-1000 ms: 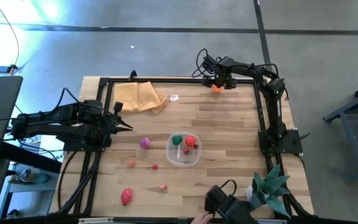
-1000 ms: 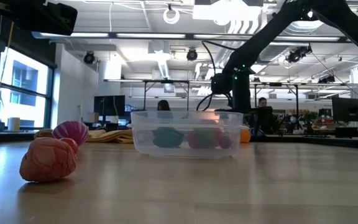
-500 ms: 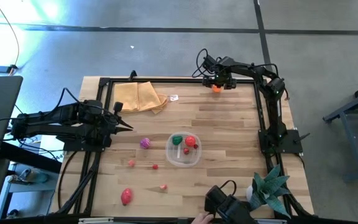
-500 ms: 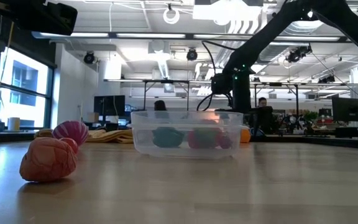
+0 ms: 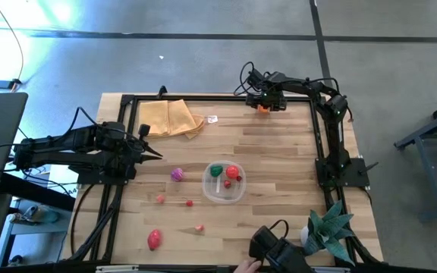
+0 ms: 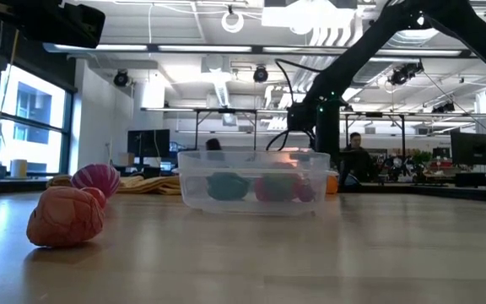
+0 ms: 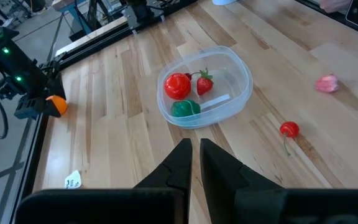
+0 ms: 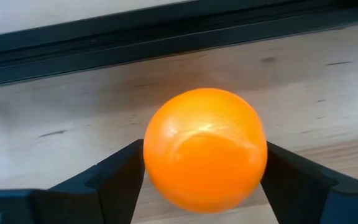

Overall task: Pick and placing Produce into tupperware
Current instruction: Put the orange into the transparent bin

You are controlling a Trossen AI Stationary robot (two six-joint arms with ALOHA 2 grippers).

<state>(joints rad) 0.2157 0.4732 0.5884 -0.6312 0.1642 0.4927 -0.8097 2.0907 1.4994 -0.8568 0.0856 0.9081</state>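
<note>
One orange [image 8: 204, 149] at the table's far edge now sits pinched between the right gripper [image 5: 265, 105]'s narrowed fingers, apparently gripped, ready for the tub [image 5: 224, 183]; left gripper [image 7: 192, 167] idles closed, empty.

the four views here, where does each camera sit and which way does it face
High view: above, facing straight down; both arms, round clear plastic tub.
Low view: at tabletop height, facing across the tub into the room; right arm behind.
Left wrist view: on the left arm, facing tub past the shut left gripper.
Right wrist view: on the right arm, facing the round orange toy fruit between right gripper fingers.
Shared: the fruit shows from above too.
</note>
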